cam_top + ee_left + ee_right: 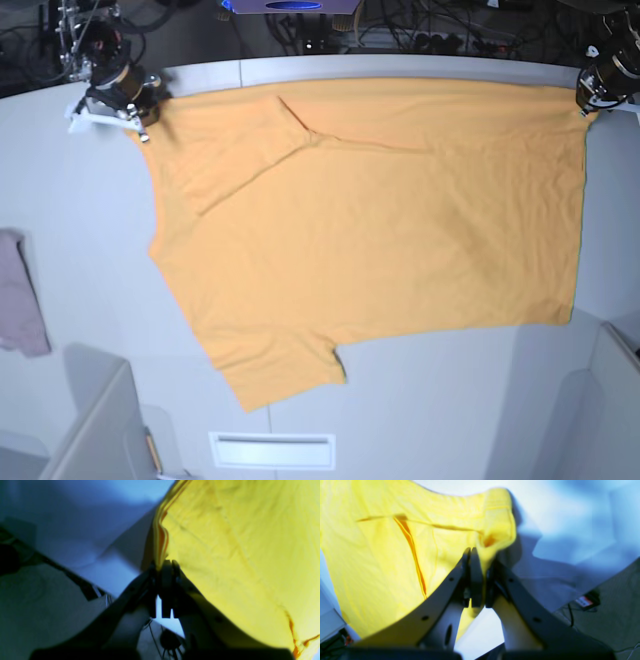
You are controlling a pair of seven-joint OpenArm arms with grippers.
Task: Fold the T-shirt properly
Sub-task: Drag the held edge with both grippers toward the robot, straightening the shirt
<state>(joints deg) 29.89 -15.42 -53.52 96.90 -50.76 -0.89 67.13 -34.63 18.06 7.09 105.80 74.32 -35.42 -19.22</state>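
Observation:
The orange-yellow T-shirt (380,230) is spread out over the white table (80,220), its far edge held up off it by both my grippers, with one sleeve folded in near the top left and the other sticking out at the front. My right gripper (140,125) is at the shirt's far left corner, and in the right wrist view its jaws (478,555) are shut on a bunched bit of the cloth (382,555). My left gripper (583,108) is at the far right corner. In the left wrist view it (165,566) is shut on the layered edge of the shirt (237,542).
A small pinkish-mauve cloth (20,295) lies at the table's left edge. Cables and equipment (400,35) crowd the space behind the table's far rim. A slot (272,450) sits in the front edge, with grey panels (90,420) at the front corners.

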